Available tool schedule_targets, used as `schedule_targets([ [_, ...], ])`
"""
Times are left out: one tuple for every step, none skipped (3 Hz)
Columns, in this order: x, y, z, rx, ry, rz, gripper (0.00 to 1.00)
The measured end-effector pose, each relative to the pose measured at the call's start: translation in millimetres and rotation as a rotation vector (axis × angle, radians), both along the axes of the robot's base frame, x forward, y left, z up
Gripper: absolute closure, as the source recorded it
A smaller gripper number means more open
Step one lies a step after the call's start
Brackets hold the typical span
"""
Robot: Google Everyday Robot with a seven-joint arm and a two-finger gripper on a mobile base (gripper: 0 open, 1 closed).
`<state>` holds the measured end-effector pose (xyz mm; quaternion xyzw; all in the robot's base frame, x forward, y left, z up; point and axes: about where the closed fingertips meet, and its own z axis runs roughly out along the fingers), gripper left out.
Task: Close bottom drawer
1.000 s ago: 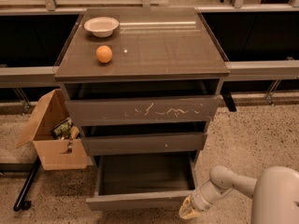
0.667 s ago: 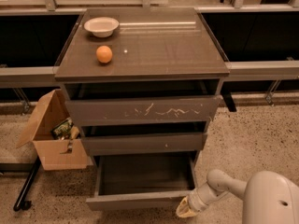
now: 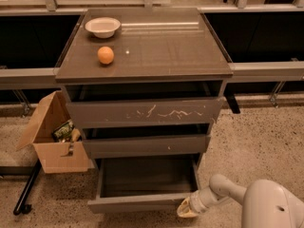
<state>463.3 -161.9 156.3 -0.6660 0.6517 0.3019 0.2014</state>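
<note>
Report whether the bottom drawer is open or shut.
Open: the wide grey-brown bottom drawer is pulled out, its dark interior showing. The gripper sits at its front right corner.

gripper [image 3: 188,207] at bottom drawer [image 3: 137,204], arm [image 3: 268,204] cropped

A white bowl [image 3: 102,26] and an orange [image 3: 106,55] are set on the cabinet top [image 3: 161,46]; an open cardboard box [image 3: 53,144] is placed alongside.

We see the bowl [image 3: 102,26] at the back-left corner of the tabletop [image 3: 166,46], with the fruit [image 3: 106,55] just in front of it, near the left edge. Below the front edge, the bottom drawer [image 3: 137,203] juts farthest forward. The gripper [image 3: 187,208] is at its front's right end (contact unclear). The cardboard box [image 3: 52,137] is on the floor [image 3: 256,146], beyond the left edge.
</note>
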Motion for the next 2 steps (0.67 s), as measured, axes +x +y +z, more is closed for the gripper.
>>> schedule_targets([
  [-0.2,0.0,0.1,0.0,0.0,0.0,0.82],
  [-0.2,0.0,0.1,0.0,0.0,0.0,0.58],
])
